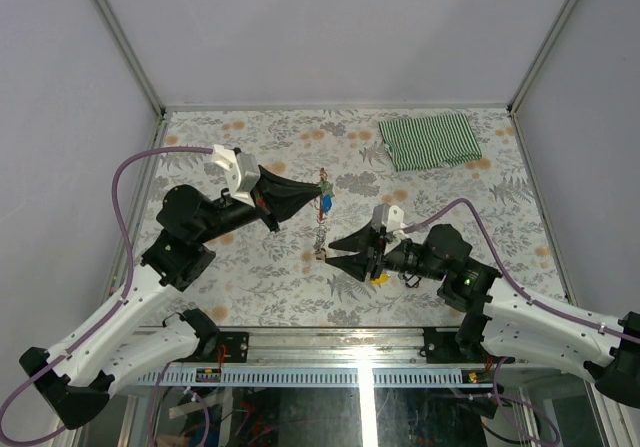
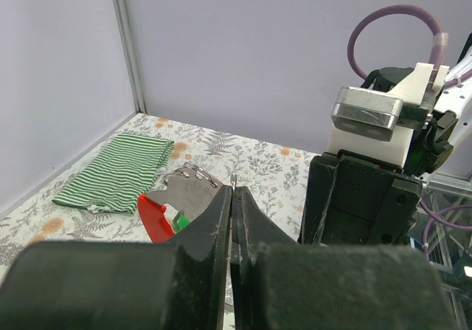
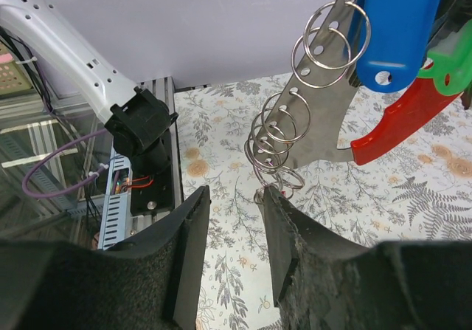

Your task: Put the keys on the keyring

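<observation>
Keys come first: a blue key (image 3: pixel 394 27) and a green key (image 3: pixel 451 57) are seen hung at the upper end of the keyring (image 3: pixel 402 123), close against its red clip. The whole assembly is held aloft above the bench (image 1: pixel 250 277), with a flat metal plate and a string of silver rings (image 3: pixel 284 134) dangling below. The keyring is pinched at a thin metal edge by the left tool (image 2: pixel 232 197), whose fingers are pressed together. The lowest ring is approached by the right tool (image 3: pixel 234 201), whose fingers are spread partway. That ring lies at the tip of one finger and is not clamped. A small yellow object, taken to be the yellow key (image 1: pixel 378 278), is seen from above on the bench just under the right arm, apart from the keyring. A striped cloth (image 1: pixel 430 140) lies at the far right of the bench, well apart. Two keys are judged mounted and one left, and the step in hand is judged to be steadying of the hanging end. For the next move, the right tool would have to be drawn clear of the rings and closed finely on the flat yellow key. The key's hole must then be lined up with a ring while the left grip is kept firm.
</observation>
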Controlling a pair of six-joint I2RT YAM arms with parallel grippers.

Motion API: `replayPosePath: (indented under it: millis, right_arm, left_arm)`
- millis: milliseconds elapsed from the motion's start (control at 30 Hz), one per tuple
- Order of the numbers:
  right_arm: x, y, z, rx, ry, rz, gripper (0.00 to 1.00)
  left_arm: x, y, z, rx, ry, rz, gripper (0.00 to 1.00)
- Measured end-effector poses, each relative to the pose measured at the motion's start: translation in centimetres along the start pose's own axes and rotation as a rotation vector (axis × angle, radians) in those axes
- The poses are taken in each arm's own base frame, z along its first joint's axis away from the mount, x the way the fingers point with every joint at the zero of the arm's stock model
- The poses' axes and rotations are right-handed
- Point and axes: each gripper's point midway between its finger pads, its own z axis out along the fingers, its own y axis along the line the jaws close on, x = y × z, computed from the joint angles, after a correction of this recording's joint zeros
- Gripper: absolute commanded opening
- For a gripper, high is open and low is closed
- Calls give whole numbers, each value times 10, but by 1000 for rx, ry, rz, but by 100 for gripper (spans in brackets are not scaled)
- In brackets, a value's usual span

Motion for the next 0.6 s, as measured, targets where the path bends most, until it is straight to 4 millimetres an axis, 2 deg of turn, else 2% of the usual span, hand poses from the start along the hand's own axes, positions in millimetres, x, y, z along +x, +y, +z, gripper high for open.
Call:
replayPosePath:
  millis: [267,600]
  right_arm:
    - [6,-2,4,2,14,5,44]
    - [-1,-3,8,0,-17,-7,45]
  left_arm:
    - [-1,0,0,1,-4,2,0]
    - [-2,0,0,2,-8,4,0]
